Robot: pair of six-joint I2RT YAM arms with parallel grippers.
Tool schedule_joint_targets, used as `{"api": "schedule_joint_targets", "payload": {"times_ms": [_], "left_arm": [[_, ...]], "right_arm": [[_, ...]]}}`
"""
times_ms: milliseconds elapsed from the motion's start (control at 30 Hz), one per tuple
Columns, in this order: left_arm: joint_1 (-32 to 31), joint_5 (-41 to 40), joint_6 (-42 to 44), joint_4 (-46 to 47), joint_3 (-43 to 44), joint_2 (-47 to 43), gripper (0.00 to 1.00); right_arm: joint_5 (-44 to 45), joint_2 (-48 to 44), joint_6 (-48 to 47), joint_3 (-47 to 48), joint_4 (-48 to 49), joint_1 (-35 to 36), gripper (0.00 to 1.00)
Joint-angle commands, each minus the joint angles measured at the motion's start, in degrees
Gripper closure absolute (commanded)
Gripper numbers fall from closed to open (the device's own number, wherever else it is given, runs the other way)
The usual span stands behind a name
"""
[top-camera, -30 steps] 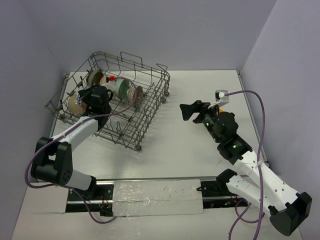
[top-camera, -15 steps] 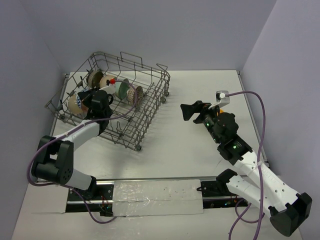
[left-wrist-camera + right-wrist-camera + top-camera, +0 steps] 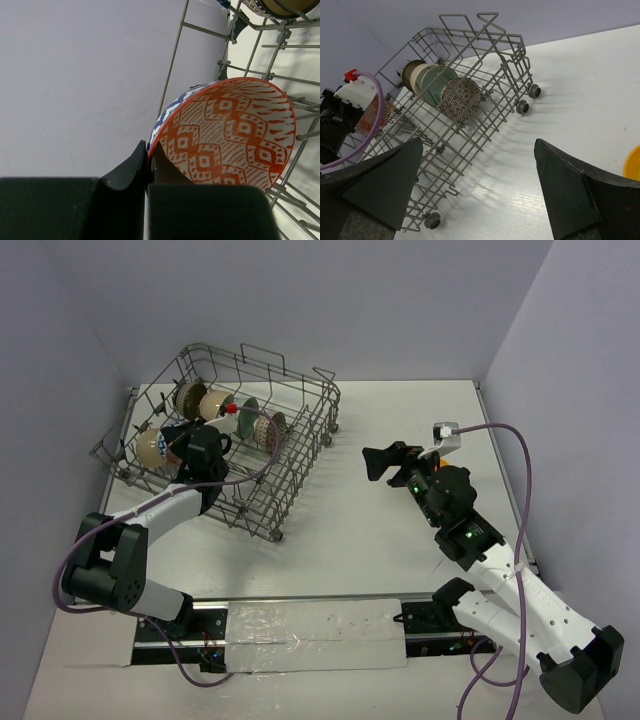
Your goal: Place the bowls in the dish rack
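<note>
From above, the left end effector (image 3: 195, 445) sits inside the dish rack (image 3: 318, 430) at upper left. Its wrist view shows it clamped on an orange-patterned bowl (image 3: 225, 135) by the rim; tines (image 3: 306, 135) crowd close, so seating it between them should precede release. The right wrist view: right end effector (image 3: 477, 170) gapes empty, a yellow bowl (image 3: 633, 162) at the frame's right edge

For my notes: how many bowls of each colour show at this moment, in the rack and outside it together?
Brown bowl: 1
Cream bowl: 1
Beige bowl: 1
Green bowl: 1
Brown-and-white patterned bowl: 1
Orange patterned bowl, pinched by the left hand: 1
Yellow-orange bowl, partly cut off: 1
Total: 7
</note>
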Motion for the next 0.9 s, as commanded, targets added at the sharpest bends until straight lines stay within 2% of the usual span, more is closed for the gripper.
{"api": "schedule_joint_targets", "payload": {"times_ms": [0,233,400,533,633,867], "left_arm": [[-0.5,0.1,-0.4,-2.9,-0.9,1.0,0.93],[-2.0,-1.8,-0.9,-3.6,-1.4,2.4,0.81],[-3.3,-3.8,-1.5,-2.3,-1.8,3.9,0.66],[-4.0,-4.6,-4.1,-4.8,-0.5,4.6,0.62],[-4.9,-5.0,-6.8,-8.3,0.8,5.0,0.53],[-5.8,-5.1,-14.9,-15.9,4.1,6.4,0.42]], "right_arm": [[1.5,-1.3,-0.4,-0.6,2.7,0.3,0.0],[1.7,-1.5,-0.3,-0.8,2.8,0.3,0.0],[1.7,-1.7,-0.3,-0.7,2.9,0.3,0.0],[1.7,-1.7,-0.1,-0.8,3.0,0.3,0.0],[1.6,-1.7,-0.1,-0.8,3.1,0.3,0.0],[1.4,-1.8,-0.1,-0.9,3.1,0.3,0.0]]}}
